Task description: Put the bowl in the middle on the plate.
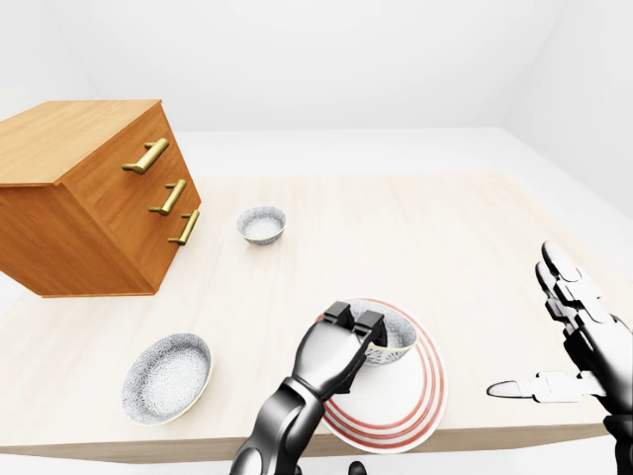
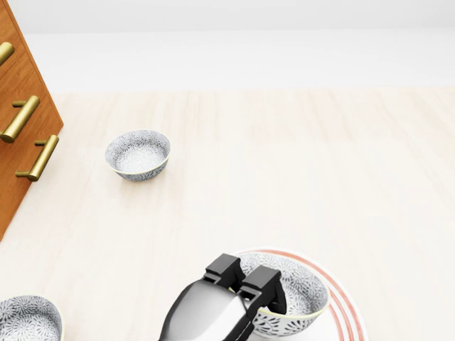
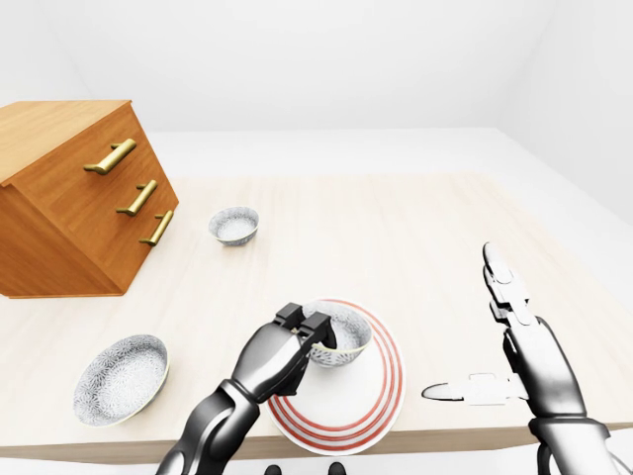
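Wooden table | left hand clamped on bowl over plate | right hand fingers spread

This is a bare, home-like room in a simulator's render. Plain white walls and floor surround a pale wooden table. On its left stands a small wooden chest of drawers with brass handles. Patterned bowls and a red-ringed plate suggest a dining setting.

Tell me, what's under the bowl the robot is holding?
A red-ringed plate lies beneath the bowl. The left hand grips its rim with its fingers. Whether its base touches is hidden.
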Tool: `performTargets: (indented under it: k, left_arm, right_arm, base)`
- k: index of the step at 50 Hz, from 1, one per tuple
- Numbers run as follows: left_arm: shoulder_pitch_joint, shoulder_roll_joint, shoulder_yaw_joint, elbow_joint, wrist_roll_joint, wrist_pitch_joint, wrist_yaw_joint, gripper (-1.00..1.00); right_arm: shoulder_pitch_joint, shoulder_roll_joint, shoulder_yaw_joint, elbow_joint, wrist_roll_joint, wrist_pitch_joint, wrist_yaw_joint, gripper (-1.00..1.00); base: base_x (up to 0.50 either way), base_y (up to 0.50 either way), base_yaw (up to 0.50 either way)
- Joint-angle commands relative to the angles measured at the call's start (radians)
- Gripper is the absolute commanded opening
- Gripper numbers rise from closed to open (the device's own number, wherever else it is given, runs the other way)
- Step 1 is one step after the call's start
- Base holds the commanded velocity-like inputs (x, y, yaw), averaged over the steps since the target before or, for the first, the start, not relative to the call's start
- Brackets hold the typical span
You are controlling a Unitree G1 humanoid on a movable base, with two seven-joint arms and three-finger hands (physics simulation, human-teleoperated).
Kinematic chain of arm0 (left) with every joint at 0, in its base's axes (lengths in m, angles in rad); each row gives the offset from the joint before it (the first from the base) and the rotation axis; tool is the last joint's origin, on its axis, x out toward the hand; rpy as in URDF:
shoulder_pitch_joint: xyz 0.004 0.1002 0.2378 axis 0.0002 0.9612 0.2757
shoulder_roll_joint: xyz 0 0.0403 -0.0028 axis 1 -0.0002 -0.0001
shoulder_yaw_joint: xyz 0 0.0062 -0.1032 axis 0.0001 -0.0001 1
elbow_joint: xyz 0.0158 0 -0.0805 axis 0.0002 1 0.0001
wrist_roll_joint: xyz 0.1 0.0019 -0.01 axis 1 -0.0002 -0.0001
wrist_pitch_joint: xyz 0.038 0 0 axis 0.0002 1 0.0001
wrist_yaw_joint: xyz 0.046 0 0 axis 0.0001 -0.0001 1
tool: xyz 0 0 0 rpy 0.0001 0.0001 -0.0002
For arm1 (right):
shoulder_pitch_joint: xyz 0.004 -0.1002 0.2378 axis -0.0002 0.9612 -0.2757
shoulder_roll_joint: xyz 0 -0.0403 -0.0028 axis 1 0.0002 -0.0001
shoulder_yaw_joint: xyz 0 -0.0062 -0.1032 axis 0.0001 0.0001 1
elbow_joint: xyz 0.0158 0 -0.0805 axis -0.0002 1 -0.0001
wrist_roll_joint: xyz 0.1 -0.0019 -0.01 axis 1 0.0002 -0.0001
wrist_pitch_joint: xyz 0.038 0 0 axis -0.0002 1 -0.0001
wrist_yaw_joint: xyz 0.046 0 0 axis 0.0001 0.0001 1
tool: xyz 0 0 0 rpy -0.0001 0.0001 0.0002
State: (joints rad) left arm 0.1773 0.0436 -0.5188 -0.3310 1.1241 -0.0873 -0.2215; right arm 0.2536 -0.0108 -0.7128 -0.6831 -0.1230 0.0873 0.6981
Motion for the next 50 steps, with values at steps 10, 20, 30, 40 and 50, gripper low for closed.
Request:
performTargets:
  k: [10,20,30,40,50]
  left_arm:
    - [-0.006,-0.002,-0.003,0.046,-0.010,0.000,0.049,-1.00]
    - [-0.013,-0.007,0.002,0.045,-0.010,0.000,0.038,-1.00]
    - [-0.011,-0.007,0.005,0.054,-0.007,0.000,0.041,-1.00]
    - [0.001,-0.006,-0.005,0.048,-0.004,0.000,0.045,-1.00]
    - [0.002,-0.001,-0.002,0.049,-0.011,0.000,0.052,-1.00]
  right_arm:
    - [0.002,0.000,0.005,0.009,0.001,0.000,0.000,1.00]
    - [0.000,-0.004,0.001,-0.005,0.003,0.000,0.000,1.00]
    - [0.001,-0.002,-0.001,-0.005,0.003,0.000,0.000,1.00]
    - [0.001,-0.001,-0.004,-0.017,0.003,0.000,0.000,1.00]
    - [-0.001,-0.001,-0.002,-0.003,0.000,0.000,0.000,1.00]
  base:
    - [0.00,0.00,0.00]
    - [0.00,0.00,0.00]
    - [0.00,0.00,0.00]
    - [0.00,0.00,0.00]
    - [0.00,0.00,0.00]
